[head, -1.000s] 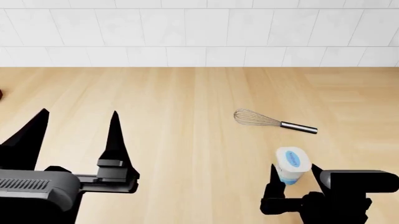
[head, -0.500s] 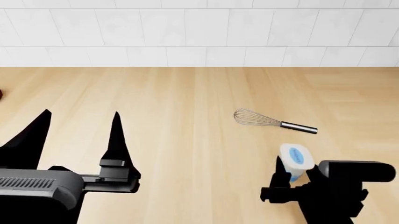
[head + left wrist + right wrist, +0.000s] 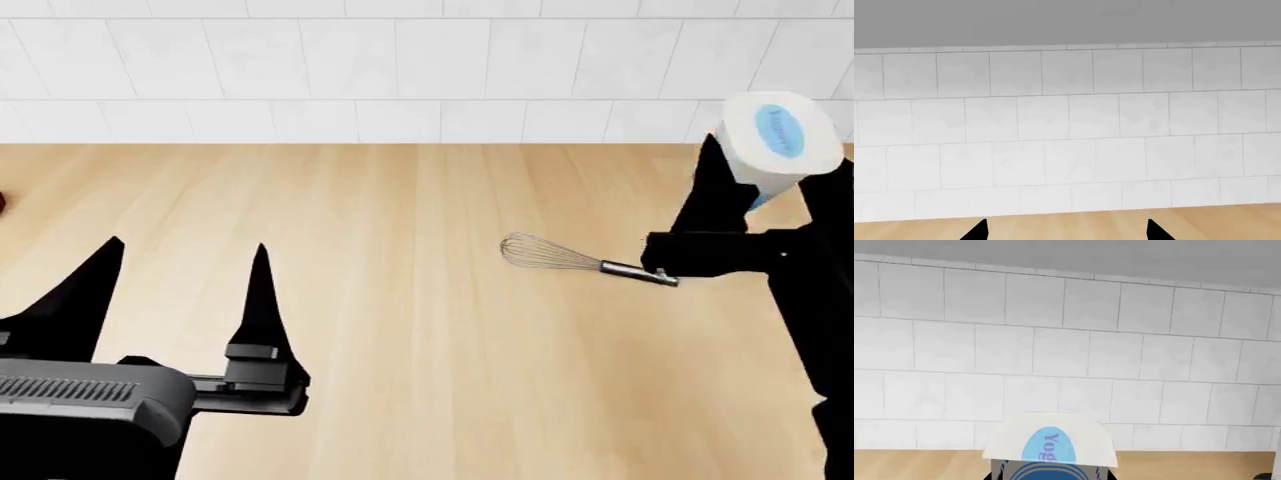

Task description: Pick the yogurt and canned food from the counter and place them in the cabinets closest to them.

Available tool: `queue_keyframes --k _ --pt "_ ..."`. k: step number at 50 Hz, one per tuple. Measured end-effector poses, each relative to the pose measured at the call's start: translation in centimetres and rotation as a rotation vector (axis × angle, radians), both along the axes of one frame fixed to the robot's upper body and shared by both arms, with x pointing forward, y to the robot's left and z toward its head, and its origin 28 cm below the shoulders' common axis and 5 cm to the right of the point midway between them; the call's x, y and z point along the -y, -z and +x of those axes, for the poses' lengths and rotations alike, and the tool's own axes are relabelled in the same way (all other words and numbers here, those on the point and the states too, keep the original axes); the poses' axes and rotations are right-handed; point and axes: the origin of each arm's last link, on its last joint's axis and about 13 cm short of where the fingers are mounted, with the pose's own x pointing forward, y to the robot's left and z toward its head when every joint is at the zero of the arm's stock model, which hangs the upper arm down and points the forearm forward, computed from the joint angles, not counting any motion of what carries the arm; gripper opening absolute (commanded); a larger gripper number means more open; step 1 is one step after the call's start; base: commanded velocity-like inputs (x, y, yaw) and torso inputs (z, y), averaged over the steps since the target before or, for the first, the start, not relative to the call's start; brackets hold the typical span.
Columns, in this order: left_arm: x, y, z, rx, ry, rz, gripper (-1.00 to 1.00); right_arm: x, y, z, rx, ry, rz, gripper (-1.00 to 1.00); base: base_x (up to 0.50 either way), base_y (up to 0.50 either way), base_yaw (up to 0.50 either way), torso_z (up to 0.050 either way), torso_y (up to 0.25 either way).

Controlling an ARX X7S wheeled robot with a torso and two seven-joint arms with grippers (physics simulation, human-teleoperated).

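Observation:
The yogurt [image 3: 777,137], a white cup with a light blue band and a round blue-and-white lid, is held high above the counter [image 3: 400,330] at the head view's right. My right gripper [image 3: 761,165] is shut on it. The cup also fills the near edge of the right wrist view [image 3: 1049,447], facing the tiled wall. My left gripper [image 3: 187,285] is open and empty over the counter's left part; its fingertips [image 3: 977,231] show in the left wrist view. The canned food is out of view.
A wire whisk [image 3: 581,262] lies on the counter below the raised right arm. A white tiled wall [image 3: 400,70] runs along the counter's back edge. A dark red spot [image 3: 3,203] shows at the far left edge.
My right gripper has lifted the yogurt off the counter, up and toward the back wall. The left gripper has barely shifted.

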Motion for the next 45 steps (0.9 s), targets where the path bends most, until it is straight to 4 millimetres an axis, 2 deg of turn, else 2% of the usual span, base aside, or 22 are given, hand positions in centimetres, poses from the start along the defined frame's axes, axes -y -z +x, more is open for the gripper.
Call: queue_keyframes --k 6,12,28,38,45 --pt "0.2 0.1 0.2 -0.005 0.012 -0.002 1.0 -0.1 -4.9 -0.6 0.163 0.025 -0.039 -1.0 0.0 0.0 0.0 0.0 0.0" --pt "0.3 0.1 0.3 -0.009 0.021 -0.004 1.0 -0.1 -9.0 -1.4 0.314 0.049 -0.073 -1.0 0.0 0.0 0.0 0.0 0.0" --pt "0.4 0.2 0.4 -0.014 0.032 -0.003 1.0 -0.7 -16.4 -2.2 0.549 0.077 -0.136 -1.0 0.0 0.0 0.0 0.0 0.0" --pt "0.5 0.3 0.5 -0.019 0.038 0.001 1.0 -1.1 -20.8 -1.0 0.648 0.083 -0.146 -1.0 0.0 0.0 0.0 0.0 0.0" --pt "0.6 0.3 0.4 -0.022 0.045 0.009 1.0 -1.0 -23.5 1.9 0.626 0.066 -0.099 -1.0 0.0 0.0 0.0 0.0 0.0"
